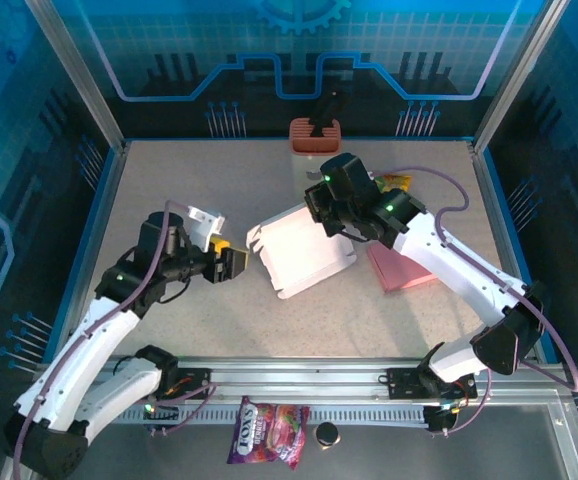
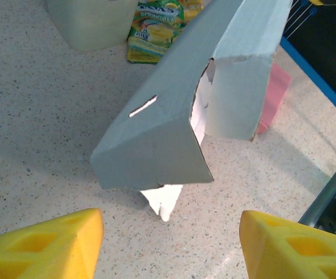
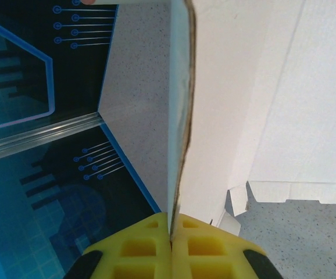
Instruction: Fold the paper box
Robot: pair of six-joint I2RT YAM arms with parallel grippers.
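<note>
Cardboard box (image 1: 304, 250) looks light, floppy (creases easily, I'd guess); my right claw (image 3: 171, 225) pinches its panel edge, left claw (image 2: 171, 241) released.

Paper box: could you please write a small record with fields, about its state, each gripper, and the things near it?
object: paper box, white, partly folded, tilted, held up by the right gripper
right gripper: shut on one cardboard edge of the box
left gripper: open, facing the box's left corner, not touching it
nearby: pink flat item to the right of the box; snack packet behind it
task status: folding not finished
</note>
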